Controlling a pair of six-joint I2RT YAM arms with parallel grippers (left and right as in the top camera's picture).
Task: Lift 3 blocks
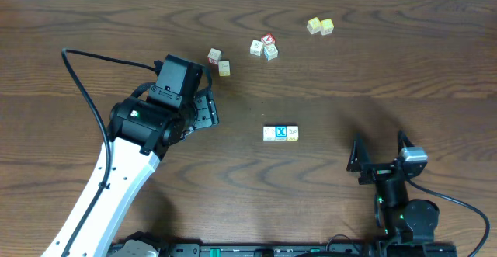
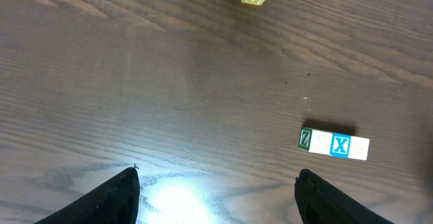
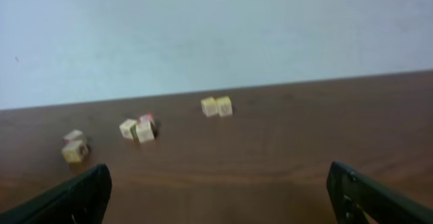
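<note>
Blocks in a tight row of three (image 1: pixel 280 133) lie on the bench (image 1: pixel 349 71), touching side to side, with the blue X block (image 1: pixel 281 133) in the middle. My left gripper (image 1: pixel 210 109) hangs partly open and empty to the left of that row, apart from it. My right gripper (image 1: pixel 379 152) stands open and empty to the row's right. Beyond the row sit a yellowish pair (image 1: pixel 320 26) and a red-lettered cluster (image 1: pixel 265 47).
</note>
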